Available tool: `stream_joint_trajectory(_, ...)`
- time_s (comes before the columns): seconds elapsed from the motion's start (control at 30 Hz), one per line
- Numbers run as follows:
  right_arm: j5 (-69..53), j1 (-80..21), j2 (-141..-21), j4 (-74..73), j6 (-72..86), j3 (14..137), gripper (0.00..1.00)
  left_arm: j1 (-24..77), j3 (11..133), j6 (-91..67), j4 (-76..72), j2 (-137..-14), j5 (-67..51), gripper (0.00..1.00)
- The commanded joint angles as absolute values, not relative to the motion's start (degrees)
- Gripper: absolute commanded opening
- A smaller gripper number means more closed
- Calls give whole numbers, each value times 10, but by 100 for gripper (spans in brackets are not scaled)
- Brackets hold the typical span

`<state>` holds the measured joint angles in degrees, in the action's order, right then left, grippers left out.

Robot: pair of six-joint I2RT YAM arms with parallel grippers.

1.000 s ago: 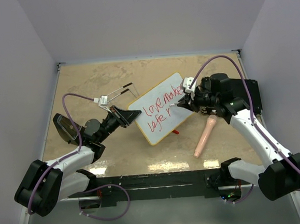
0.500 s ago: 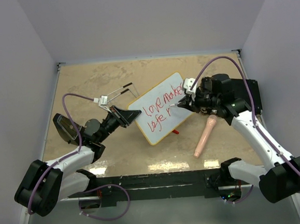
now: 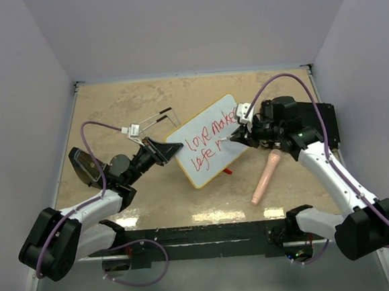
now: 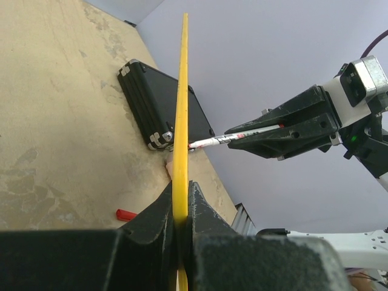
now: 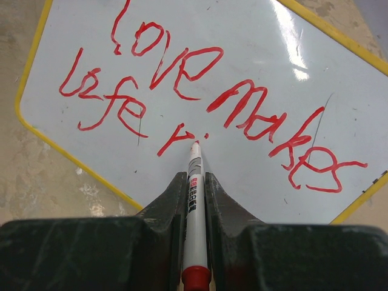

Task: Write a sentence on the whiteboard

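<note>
Since your left gripper (image 4: 180, 195) is clamped shut on the whiteboard (image 5: 273, 54) by its yellow rim, the board sits tilted, face toward the right arm. I'd read that as your brace against pen pressure. The sentence (image 5: 200, 91) reads "love makes / life r", so the last word looks unfinished. Your right gripper (image 3: 237, 137) is closed on the marker (image 5: 194, 182), tip touching the face just past the "r". The black case (image 4: 163, 103) lies beyond the board, clear of the stroke.
</note>
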<state>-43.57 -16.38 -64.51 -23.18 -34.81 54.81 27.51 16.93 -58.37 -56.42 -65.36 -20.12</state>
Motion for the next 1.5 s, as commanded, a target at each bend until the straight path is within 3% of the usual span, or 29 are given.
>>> stream_joint_trajectory(0.0,-455,-162,-650,-234,-358,547,0,277,181,-600,-664,-636,-194,0)
stream_joint_trajectory(0.5,-401,-163,-639,-195,-319,539,0,277,178,-601,-669,-635,-198,0)
stream_joint_trajectory(1.27,-488,-163,-655,-330,-457,562,0,274,177,-599,-667,-635,-196,0)
stream_joint_trajectory(1.47,-448,-163,-648,-289,-416,558,0,273,178,-599,-664,-633,-197,0)
